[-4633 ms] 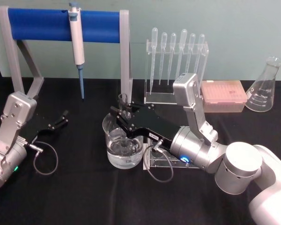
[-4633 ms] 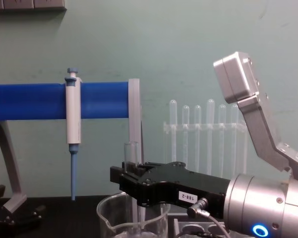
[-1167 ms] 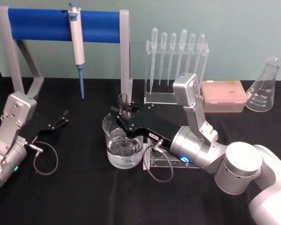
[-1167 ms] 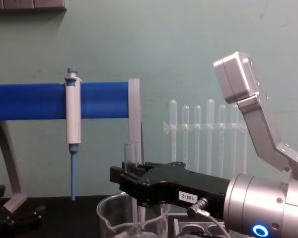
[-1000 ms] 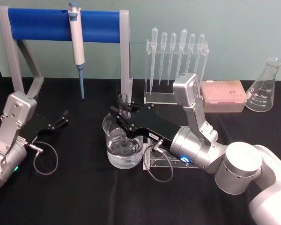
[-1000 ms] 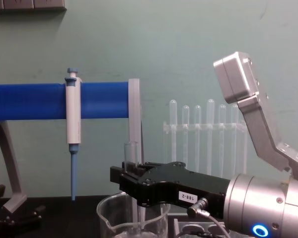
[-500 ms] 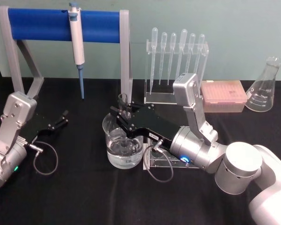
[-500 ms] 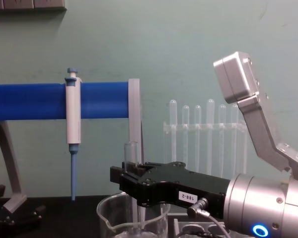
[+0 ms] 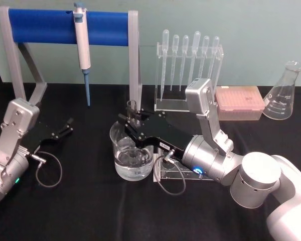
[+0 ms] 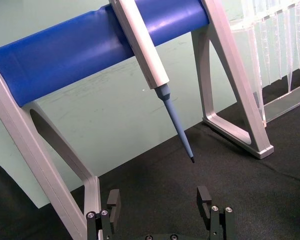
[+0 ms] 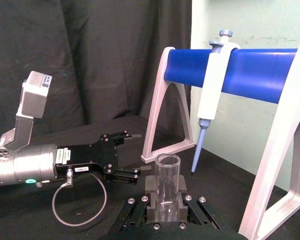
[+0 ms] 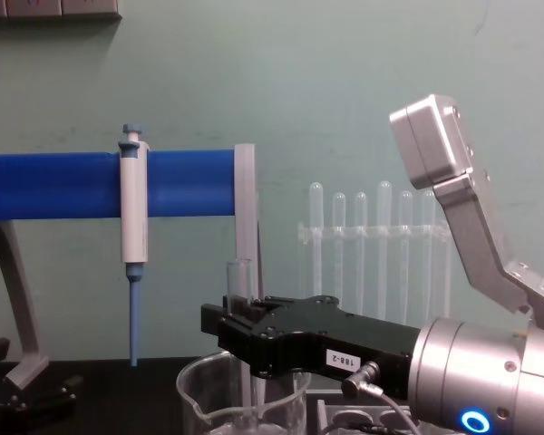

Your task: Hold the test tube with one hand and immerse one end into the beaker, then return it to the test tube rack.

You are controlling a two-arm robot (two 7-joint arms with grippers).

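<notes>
The test tube [image 9: 132, 111] stands upright over the beaker [image 9: 121, 165], a wide clear glass holding some water at the table's middle. My right gripper [image 9: 133, 123] reaches in from the right and is shut on the tube just below its open rim. In the chest view the test tube [image 12: 240, 276] runs down past the right gripper [image 12: 234, 326] into the beaker [image 12: 199, 399]. The right wrist view looks along the right gripper [image 11: 165, 202] clamped on the test tube [image 11: 167, 175]. My left gripper [image 9: 65, 128] rests open on the table at the left, and the left gripper [image 10: 159, 200] holds nothing.
A blue-bar stand [image 9: 45, 25] with a white-and-blue pipettor [image 9: 82, 42] stands at the back left. Behind the beaker is a clear rack of plastic pipettes [image 9: 190, 65]. A pink tip box [image 9: 239, 103] and a glass flask [image 9: 283, 93] sit at the back right. A clear acrylic rack [image 9: 178, 174] lies under my right wrist.
</notes>
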